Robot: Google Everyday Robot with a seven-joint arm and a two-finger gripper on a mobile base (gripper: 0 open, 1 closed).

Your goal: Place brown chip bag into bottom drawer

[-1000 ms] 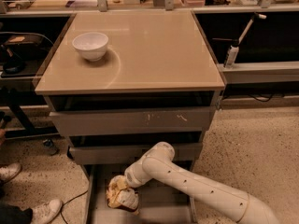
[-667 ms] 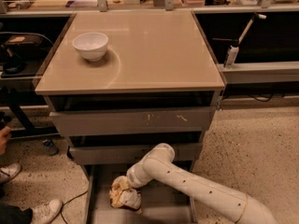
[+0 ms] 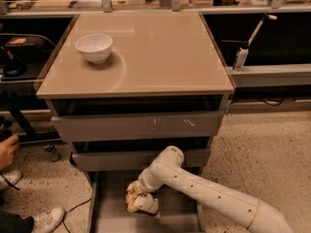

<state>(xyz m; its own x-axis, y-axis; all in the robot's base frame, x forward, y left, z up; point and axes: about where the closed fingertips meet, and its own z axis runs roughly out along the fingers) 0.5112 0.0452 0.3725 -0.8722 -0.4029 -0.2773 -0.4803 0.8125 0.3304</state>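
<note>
The brown chip bag shows as a crumpled pale yellow and white bag low in the camera view, just over the tray of the pulled-out bottom drawer. My gripper is at the end of the white arm that reaches in from the lower right, right on top of the bag. The bag and the wrist hide the fingers. The bag's dark brown top does not show.
A white bowl stands on the tan cabinet top at the left. Two grey drawer fronts sit above the tray. A person's hand and shoes are at the left. A bottle stands at the right.
The gripper and the bag have shifted slightly right and down over the bottom drawer tray. A person's hand has reached further in at the left edge.
</note>
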